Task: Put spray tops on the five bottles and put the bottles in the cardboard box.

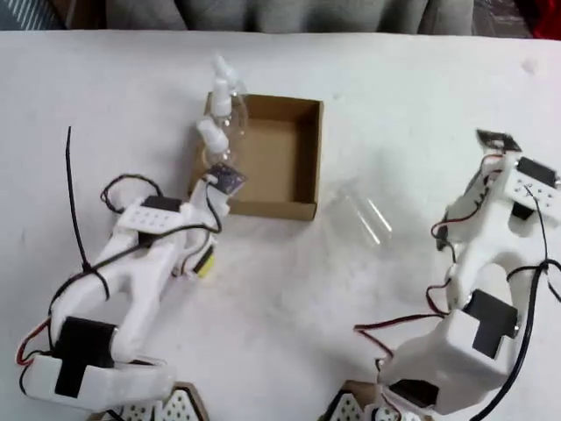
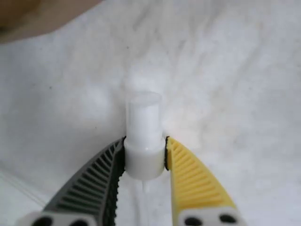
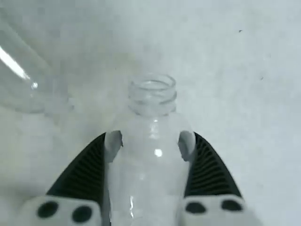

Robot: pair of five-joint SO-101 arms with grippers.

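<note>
On the counter [image 1: 263, 289], about three bottles look done, with capping in hand
Your left hand [image 2: 145, 147] is clamped on a white spray top [image 2: 143, 117], and your right hand [image 3: 150, 141] grips an open-necked bottle [image 3: 151, 94]. Three capped bottles [image 1: 221, 110] stand at the left wall of the cardboard box [image 1: 289, 167], and an uncapped bottle [image 1: 361, 217] lies just right of it — whether the capped trio sits fully inside is hard to tell, and you can count five bottles
</note>
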